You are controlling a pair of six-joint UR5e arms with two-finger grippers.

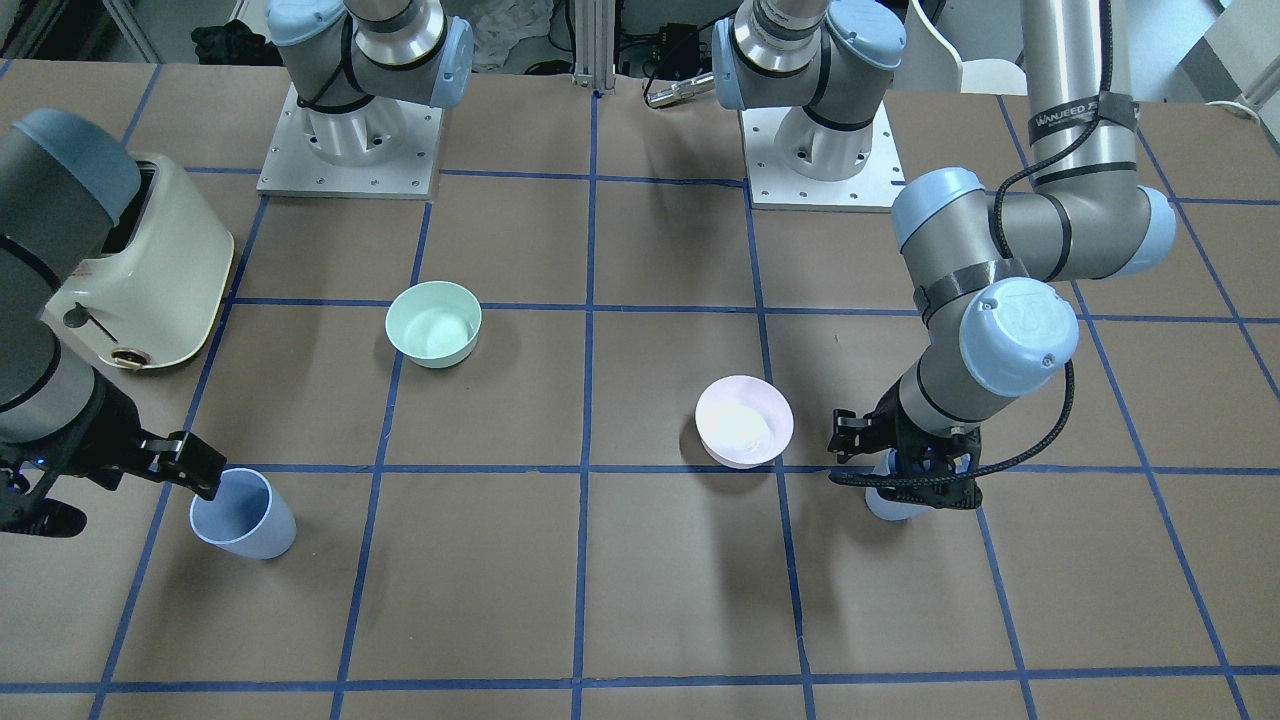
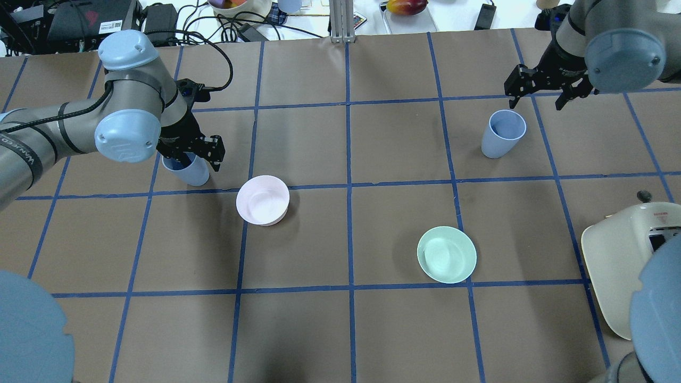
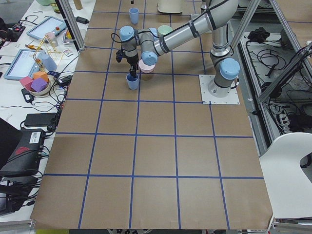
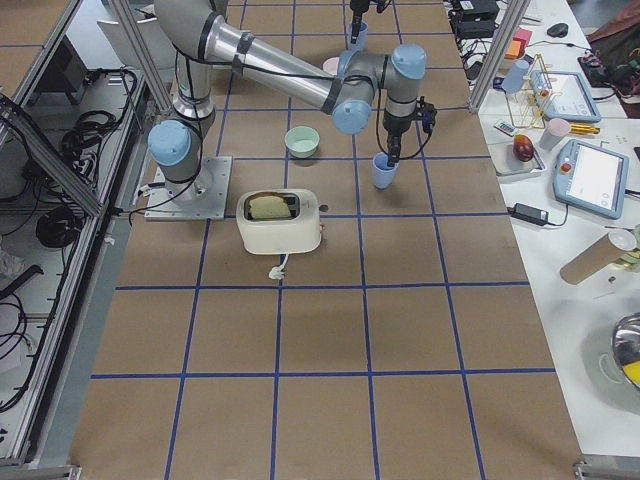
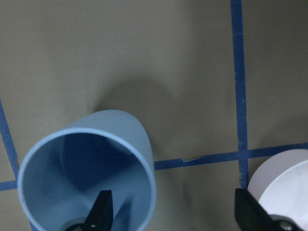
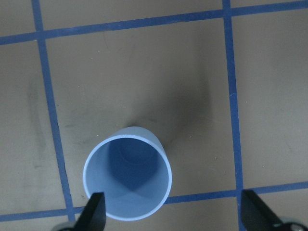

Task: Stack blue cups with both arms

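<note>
One blue cup (image 2: 187, 171) stands upright at the table's left, next to the pink bowl. My left gripper (image 2: 194, 158) is open and low over it. In the left wrist view one finger (image 5: 100, 211) is inside this cup (image 5: 86, 163) and the other finger (image 5: 254, 215) is outside its wall, toward the bowl. The second blue cup (image 2: 502, 134) stands upright at the far right. My right gripper (image 2: 534, 100) is open and hovers above and just beyond it. In the right wrist view this cup (image 6: 127, 179) sits below, between the spread fingers (image 6: 94, 211), untouched.
A pale pink bowl (image 2: 263, 200) sits close to the right of the left cup. A mint-green bowl (image 2: 446, 254) sits right of centre. A cream toaster (image 2: 620, 260) stands at the near right edge. Blue tape lines grid the brown table.
</note>
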